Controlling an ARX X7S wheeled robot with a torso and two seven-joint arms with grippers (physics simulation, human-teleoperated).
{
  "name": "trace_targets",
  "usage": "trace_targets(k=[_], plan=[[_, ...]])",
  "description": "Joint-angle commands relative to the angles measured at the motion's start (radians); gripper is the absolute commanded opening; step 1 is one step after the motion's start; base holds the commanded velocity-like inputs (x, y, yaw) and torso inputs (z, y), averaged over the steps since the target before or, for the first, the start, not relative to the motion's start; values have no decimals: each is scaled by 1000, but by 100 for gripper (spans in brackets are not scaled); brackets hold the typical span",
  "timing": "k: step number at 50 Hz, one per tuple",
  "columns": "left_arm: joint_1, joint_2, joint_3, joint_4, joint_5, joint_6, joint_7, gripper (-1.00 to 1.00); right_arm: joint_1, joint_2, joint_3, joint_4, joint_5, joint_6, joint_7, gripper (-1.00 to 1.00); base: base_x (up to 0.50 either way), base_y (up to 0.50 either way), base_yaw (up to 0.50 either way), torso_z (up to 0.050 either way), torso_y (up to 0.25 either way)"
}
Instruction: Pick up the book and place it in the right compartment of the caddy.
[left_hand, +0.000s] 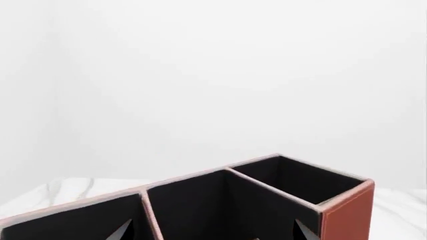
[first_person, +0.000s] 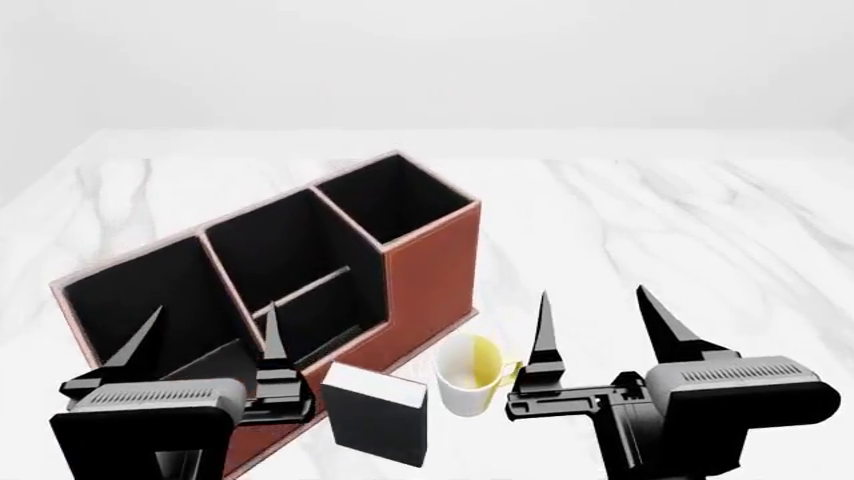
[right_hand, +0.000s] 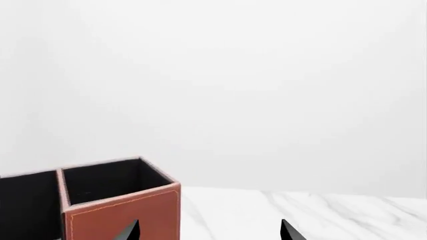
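Note:
The black book (first_person: 376, 413) with white page edges stands upright on the table in front of the caddy (first_person: 427, 270), between my two grippers. The caddy is reddish-brown with a black inside. Its tall right compartment (first_person: 394, 200) sits at the far end and also shows in the left wrist view (left_hand: 293, 180) and the right wrist view (right_hand: 110, 182). My left gripper (first_person: 207, 335) is open and empty over the caddy's low near end. My right gripper (first_person: 601, 315) is open and empty, right of the mug. The book is out of both wrist views.
A white-and-yellow mug (first_person: 470, 375) stands right next to the book, between it and my right gripper. The white marble table (first_person: 667, 230) stretches to the right and behind the caddy. A white wall lies beyond.

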Motion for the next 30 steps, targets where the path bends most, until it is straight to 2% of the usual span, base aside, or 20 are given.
trace_targets(k=[1, 10, 30], plan=[[0, -10, 9, 2, -6, 1, -10, 100, -3, 8, -9, 4, 0, -11, 13, 100, 0, 0, 0, 0, 0], [-3, -17, 20, -9, -5, 4, -15, 100, 16, 16, -24, 31, -53, 19, 61, 100, 0, 0, 73, 0, 0], [0, -28, 26, 1, -15, 8, -35, 100, 19, 27, -39, 27, -47, 26, 77, 100, -1, 0, 500, 0, 0]])
